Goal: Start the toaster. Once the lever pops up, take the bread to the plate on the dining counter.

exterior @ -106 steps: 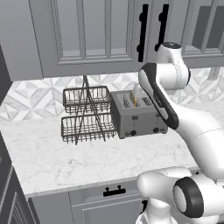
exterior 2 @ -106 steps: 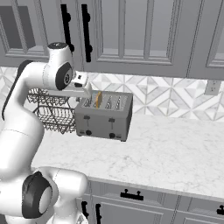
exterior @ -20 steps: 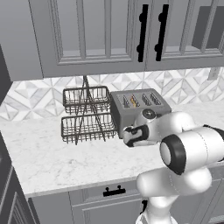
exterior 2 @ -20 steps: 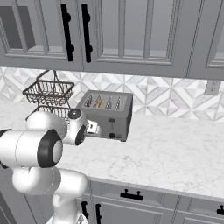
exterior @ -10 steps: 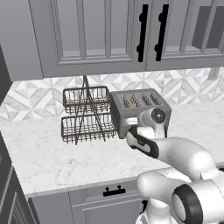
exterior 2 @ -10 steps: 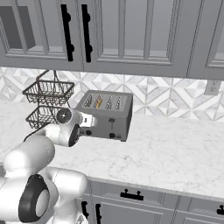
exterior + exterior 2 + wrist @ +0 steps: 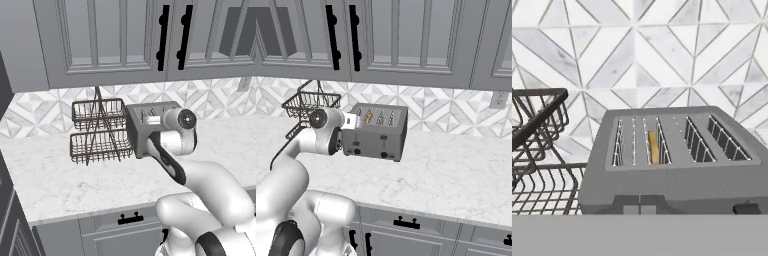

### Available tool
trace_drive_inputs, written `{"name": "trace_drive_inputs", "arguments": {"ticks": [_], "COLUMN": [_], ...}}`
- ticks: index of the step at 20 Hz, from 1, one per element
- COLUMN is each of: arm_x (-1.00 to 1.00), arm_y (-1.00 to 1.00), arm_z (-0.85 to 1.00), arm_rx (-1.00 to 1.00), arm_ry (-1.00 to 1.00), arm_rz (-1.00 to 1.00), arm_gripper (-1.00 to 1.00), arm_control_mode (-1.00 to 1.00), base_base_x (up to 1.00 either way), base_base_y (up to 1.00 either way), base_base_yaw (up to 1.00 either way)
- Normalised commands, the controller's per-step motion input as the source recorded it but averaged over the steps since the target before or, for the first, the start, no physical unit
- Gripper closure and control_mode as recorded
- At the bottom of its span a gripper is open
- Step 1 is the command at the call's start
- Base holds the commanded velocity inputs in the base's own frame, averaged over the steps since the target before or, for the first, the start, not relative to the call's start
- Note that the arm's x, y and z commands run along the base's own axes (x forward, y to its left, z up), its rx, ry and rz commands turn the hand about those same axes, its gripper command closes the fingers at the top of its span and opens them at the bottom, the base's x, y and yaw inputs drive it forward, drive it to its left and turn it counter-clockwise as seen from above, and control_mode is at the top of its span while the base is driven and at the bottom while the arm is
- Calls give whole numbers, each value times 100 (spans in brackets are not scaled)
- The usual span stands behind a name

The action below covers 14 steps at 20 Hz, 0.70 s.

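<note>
Rack (image 7: 97, 132) is standing just beside the toaster (image 7: 376, 132) on its left, blocking approach from that side. Arm (image 7: 172, 150) is crossing the toaster's front left, while counter (image 7: 456, 170) to the right and in front is lying open. Cabinets (image 7: 406, 40) are hanging above, leaving room over the slots (image 7: 662, 142).

A white marble bench (image 7: 456, 170) carries the grey toaster (image 7: 376, 131) near the tiled far wall, with a two-tier wire rack (image 7: 98, 131) just left of it.
</note>
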Motion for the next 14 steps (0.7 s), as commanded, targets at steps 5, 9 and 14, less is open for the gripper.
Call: {"name": "trace_drive_inputs", "arguments": {"ticks": [5, 9, 14], "arm_x": [-48, -28, -28], "arm_y": [-3, -15, -11], "arm_z": [64, 62, 24], "arm_rx": [7, 10, 11], "arm_ry": [12, 13, 13], "arm_rz": [-9, -1, 0], "arm_gripper": [-100, -100, -100], "arm_control_mode": [-100, -100, -100], "base_base_x": [0, 0, 0], "base_base_y": [0, 0, 0], "base_base_yaw": [0, 0, 0]}}
